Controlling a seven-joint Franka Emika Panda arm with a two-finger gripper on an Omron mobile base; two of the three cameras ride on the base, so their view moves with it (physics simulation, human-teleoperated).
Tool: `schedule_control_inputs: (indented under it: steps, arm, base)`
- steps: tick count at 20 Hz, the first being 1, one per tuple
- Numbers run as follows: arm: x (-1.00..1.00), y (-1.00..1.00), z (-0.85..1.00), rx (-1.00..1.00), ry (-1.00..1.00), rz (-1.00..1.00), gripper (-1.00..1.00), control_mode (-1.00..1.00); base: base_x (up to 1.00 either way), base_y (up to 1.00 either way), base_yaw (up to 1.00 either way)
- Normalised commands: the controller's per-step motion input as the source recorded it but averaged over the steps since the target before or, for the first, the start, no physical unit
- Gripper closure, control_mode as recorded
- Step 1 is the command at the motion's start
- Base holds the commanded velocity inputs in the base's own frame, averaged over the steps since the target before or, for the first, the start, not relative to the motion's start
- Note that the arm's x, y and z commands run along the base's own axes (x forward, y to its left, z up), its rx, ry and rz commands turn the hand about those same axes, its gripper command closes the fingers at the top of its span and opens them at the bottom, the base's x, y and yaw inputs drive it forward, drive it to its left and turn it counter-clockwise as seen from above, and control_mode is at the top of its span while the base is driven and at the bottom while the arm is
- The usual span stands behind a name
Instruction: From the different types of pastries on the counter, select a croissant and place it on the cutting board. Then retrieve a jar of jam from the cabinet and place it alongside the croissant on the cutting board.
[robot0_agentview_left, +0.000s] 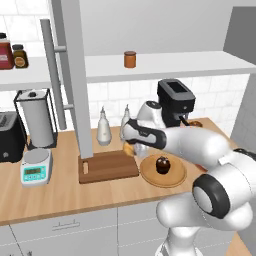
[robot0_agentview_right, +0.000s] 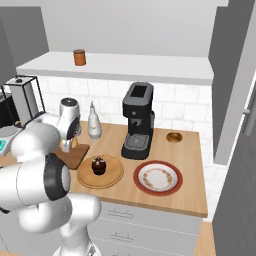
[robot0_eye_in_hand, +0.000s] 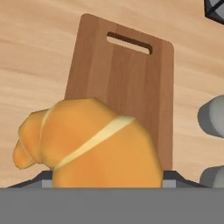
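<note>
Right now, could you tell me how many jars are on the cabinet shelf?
3: a dark-red jar and an amber jar together at the shelf's left end, and the jam jar alone mid-shelf. The door may hide others.

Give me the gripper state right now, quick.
Gripper: fingers shut on the croissant, carried over the near end of the cutting board.

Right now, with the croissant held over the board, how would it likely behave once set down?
The croissant is a lumpy crescent with tapered ends, so it may rock slightly but probably won't roll. It looks small and light, so the opening gripper could nudge it. The flat board beneath should keep it steady.
</note>
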Motion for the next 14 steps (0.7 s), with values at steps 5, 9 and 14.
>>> schedule_control_inputs:
  steps: [5,9,14]
  arm:
    - [0.32,0.0,-0.49,-0.06,0.0,0.01,1.0,-1.0]
    - [0.3,0.0,-0.38,-0.02,0.0,0.02,1.0,-1.0]
    - [0.29,0.02,-0.35,0.0,0.01,0.06,1.0,-1.0]
  base:
    - [0.0,0.0,0.0]
    - [0.0,0.0,0.0]
    - [0.0,0.0,0.0]
